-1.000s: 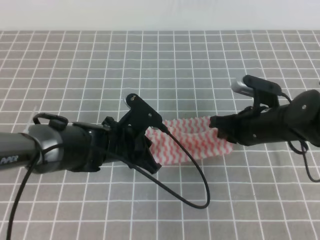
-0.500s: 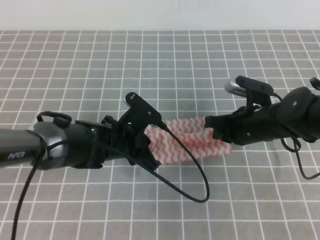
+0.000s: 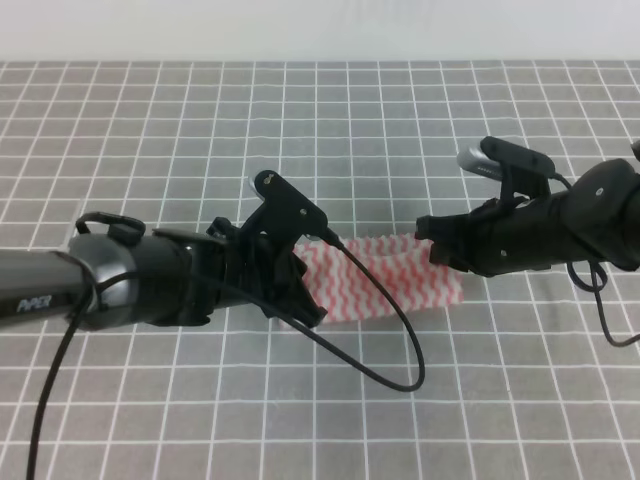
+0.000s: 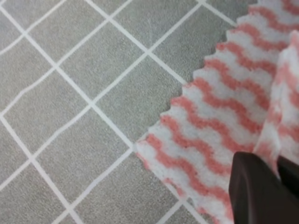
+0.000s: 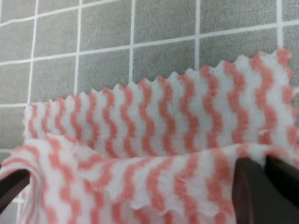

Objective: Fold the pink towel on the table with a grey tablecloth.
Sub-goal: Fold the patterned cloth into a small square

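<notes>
The pink towel [image 3: 385, 280] lies near the middle of the table with a grey tablecloth [image 3: 330, 120], between the two arms, doubled over with one layer raised above the other. Compared with a second ago, both arms have shifted toward the far side of the table and the raised edge has travelled with them, so less of the lower layer shows in the high view.

The left gripper [image 3: 296, 292] is pinching the towel's left edge; its dark fingertips [image 4: 261, 191] are pressed together on the cloth. The right gripper [image 3: 432, 242] likewise pinches the right edge, though its jaw line is partly cropped in the wrist view, so the grip is judged probable.

Assessment: the fold is under way, the carried edge not yet laid down on the far edge.
</notes>
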You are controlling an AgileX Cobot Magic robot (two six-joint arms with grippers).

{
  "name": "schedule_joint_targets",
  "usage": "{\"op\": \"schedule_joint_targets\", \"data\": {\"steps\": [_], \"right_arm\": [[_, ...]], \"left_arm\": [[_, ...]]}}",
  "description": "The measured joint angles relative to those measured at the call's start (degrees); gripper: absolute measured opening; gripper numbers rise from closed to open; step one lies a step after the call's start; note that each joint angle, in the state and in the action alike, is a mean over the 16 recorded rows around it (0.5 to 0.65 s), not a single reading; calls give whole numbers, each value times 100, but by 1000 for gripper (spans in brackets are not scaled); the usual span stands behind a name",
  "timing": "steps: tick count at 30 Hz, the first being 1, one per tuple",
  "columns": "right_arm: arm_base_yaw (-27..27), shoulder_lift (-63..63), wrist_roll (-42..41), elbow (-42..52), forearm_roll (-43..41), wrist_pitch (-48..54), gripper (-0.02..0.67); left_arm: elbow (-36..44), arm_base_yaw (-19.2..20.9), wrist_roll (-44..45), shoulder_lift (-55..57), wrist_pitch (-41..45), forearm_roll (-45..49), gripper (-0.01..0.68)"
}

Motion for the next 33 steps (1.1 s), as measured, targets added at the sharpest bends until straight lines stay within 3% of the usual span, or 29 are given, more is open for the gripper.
{"op": "schedule_joint_targets", "data": {"steps": [26, 33], "right_arm": [[-8, 314, -3, -328, -28, 34, -14], [-9, 315, -3, -328, -30, 34, -14]], "left_arm": [[-28, 294, 34, 149, 266, 0, -3], [-45, 294, 161, 151, 368, 0, 27]]}}
